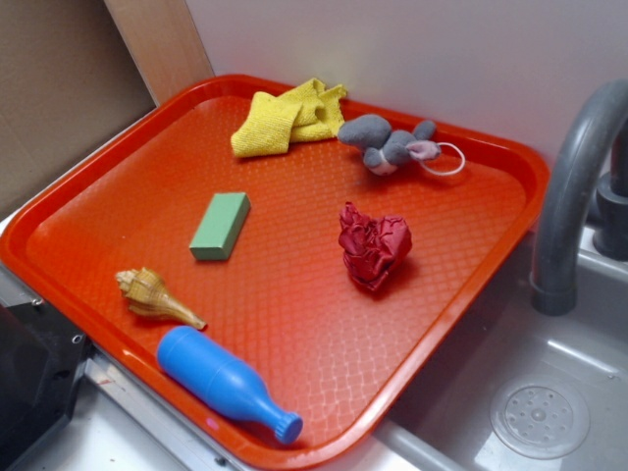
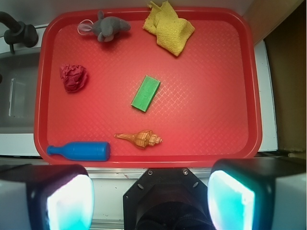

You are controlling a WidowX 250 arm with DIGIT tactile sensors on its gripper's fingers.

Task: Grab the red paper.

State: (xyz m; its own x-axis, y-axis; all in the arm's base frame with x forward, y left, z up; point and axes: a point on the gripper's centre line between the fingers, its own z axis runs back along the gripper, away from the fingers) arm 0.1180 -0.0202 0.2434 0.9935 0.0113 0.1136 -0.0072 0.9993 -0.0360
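My gripper (image 2: 149,201) shows only in the wrist view, at the bottom edge: two pale pads (image 2: 69,201) set wide apart, nothing between them, black mount in the middle. It hangs high over the near rim of the tray (image 2: 249,86), clear of everything on it. It does not appear in the exterior view.

All places below are given from the green block (image 2: 146,93), which lies flat near the tray's centre, read in the wrist view.

- Shell (image 2: 139,139): below the block, toward my gripper, lying on its side, apart from the block.
- Blue bottle (image 2: 80,151): lower left of the block, on its side by the near rim, neck pointing left.
- Red paper (image 2: 73,77): left of the block and slightly above, well apart from it. Crumpled wad, darker than the tray floor, resting alone with nothing touching it. In the exterior view (image 1: 373,245) it sits right of the block, toward the faucet (image 1: 569,196).
- Grey mouse (image 2: 109,27): upper left of the block, near the far rim, above the paper; a thin white loop at its tail end.
- Yellow cloth (image 2: 170,27): above the block and slightly right, bunched against the far rim, just beside the mouse, not touching it as far as I can tell.

A sink (image 1: 530,392) lies beyond the tray's left edge.
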